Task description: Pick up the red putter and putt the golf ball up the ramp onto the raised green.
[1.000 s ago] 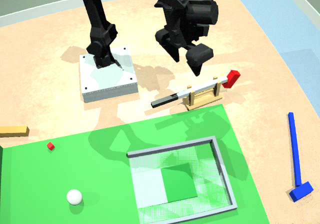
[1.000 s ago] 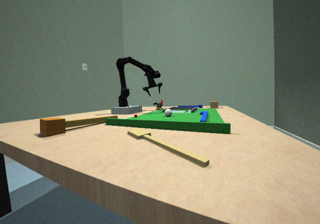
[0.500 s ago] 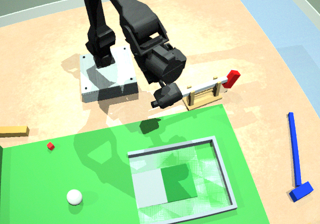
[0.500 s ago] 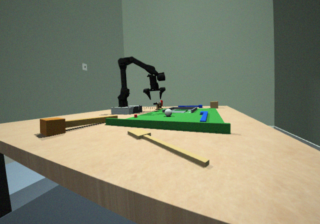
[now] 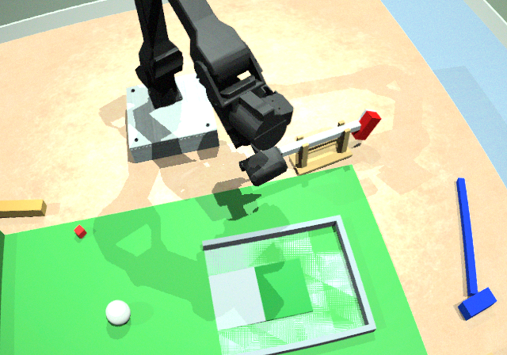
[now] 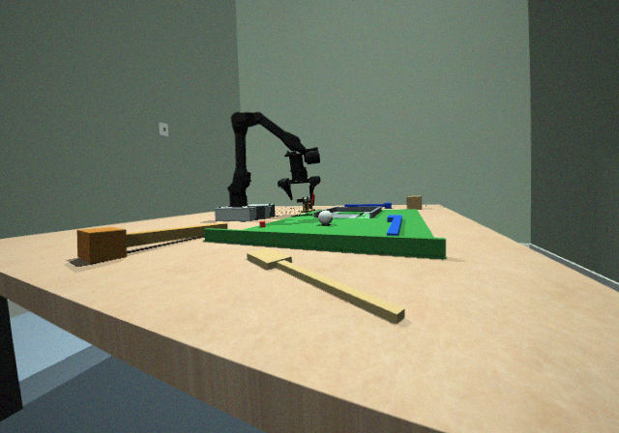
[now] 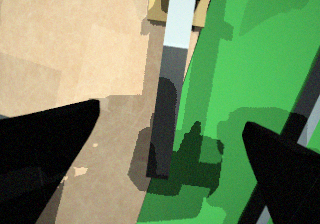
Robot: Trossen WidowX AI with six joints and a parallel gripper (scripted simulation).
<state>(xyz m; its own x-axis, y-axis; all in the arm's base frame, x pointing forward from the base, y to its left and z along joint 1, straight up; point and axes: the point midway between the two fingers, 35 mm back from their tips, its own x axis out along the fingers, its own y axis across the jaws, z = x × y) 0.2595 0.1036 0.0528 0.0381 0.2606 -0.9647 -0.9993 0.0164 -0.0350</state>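
Note:
The red putter lies in a wooden rack (image 5: 323, 162), with its red head (image 5: 369, 124) at the far end, its pale shaft (image 5: 323, 138) (image 7: 181, 19) across the rack and its dark handle (image 7: 165, 99) jutting out. My gripper (image 6: 301, 198) (image 7: 172, 117) is open and empty, pointing down above the handle, which shows between the fingers in the wrist view. In the top view the arm hides the handle. The white golf ball (image 5: 117, 312) (image 6: 325, 216) rests on the green mat (image 5: 49, 277). The pale ramp (image 5: 235, 298) leads to the raised green (image 5: 292, 292) inside a grey border (image 5: 354, 269).
A blue putter (image 5: 466, 236) lies right of the mat. A red cube (image 5: 80, 230) (image 6: 262, 224) sits near the mat's edge. A yellow bar (image 5: 22, 208) lies at the left. Another blue piece (image 6: 395, 224) lies on the mat, and a tan putter (image 6: 339, 288) lies in front of it.

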